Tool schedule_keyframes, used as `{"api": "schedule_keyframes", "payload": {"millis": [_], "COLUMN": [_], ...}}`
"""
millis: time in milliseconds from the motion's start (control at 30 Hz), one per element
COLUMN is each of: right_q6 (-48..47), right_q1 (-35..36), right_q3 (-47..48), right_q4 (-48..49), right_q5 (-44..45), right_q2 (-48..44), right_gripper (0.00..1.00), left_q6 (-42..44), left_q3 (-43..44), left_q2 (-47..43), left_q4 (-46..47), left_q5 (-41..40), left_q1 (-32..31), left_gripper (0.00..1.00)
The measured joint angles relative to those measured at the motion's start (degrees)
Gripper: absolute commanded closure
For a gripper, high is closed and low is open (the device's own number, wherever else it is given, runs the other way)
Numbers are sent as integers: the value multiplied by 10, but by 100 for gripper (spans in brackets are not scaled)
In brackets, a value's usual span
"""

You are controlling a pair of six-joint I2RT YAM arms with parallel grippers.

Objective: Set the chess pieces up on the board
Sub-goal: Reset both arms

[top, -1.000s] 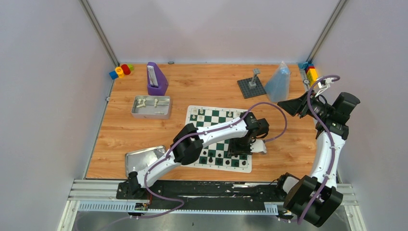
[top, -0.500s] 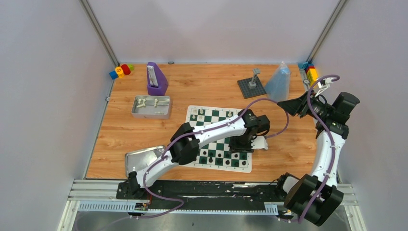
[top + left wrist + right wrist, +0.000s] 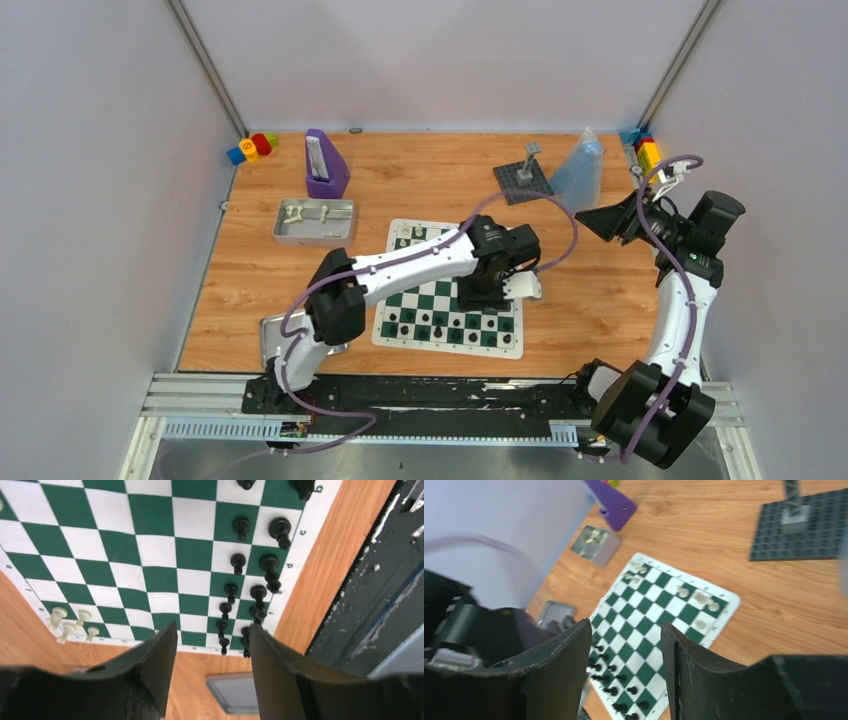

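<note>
We find the left gripper (image 3: 212,630) hovering above the board (image 3: 430,300), jaws parted and nothing between them. The right gripper (image 3: 624,626) hangs raised off the board's 2 o'clock corner, likewise parted and empty. The black pieces (image 3: 252,587) stand in two ranks along the board's 6 o'clock edge and look complete. Only a handful of white pieces (image 3: 696,597) stand along the 12 o'clock edge, with gaps between them, and more lie in the tin (image 3: 315,240) at 10 o'clock from the board. In our judgement the step in hand is fetching the next white piece. We advise lifting clear of the black ranks before travelling toward 10 o'clock. The gripper should then descend upright over one piece lying apart from its neighbours and close across its narrow stem. The piece should be seated squarely on a vacant 12 o'clock square without brushing those already standing.
</note>
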Motion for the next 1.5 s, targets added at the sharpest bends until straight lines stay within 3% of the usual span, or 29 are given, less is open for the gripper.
{"api": "schedule_keyframes", "payload": {"millis": [200,433,533,733,1067,1267,1500], "right_q6": [-30,-51,-57,-85,-157,-190,-205], "right_q1": [-3,-3,-3,-3,-3,-3,-3], "right_q3": [2,18,21,27,28,19,-7], "right_q4": [-10,-20,-26,-54,-123,-160,-174], "right_q5": [62,100,110,133,154,168,194], "right_q2": [1,2,3,4,-3,-50,-86], "right_gripper": [41,32,22,1,0,0,0], "left_q6": [-1,-16,-31,-61,-123,-144,-143], "left_q3": [-141,-271,-330,-416,-580,-659,-669], "left_q2": [-149,-324,-386,-501,-679,-742,-812], "left_q4": [65,167,212,296,463,507,520], "left_q5": [-21,-20,-21,-21,-34,-61,-68], "left_q1": [55,204,269,352,534,559,560], "left_gripper": [25,12,2,0,0,0,0]}}
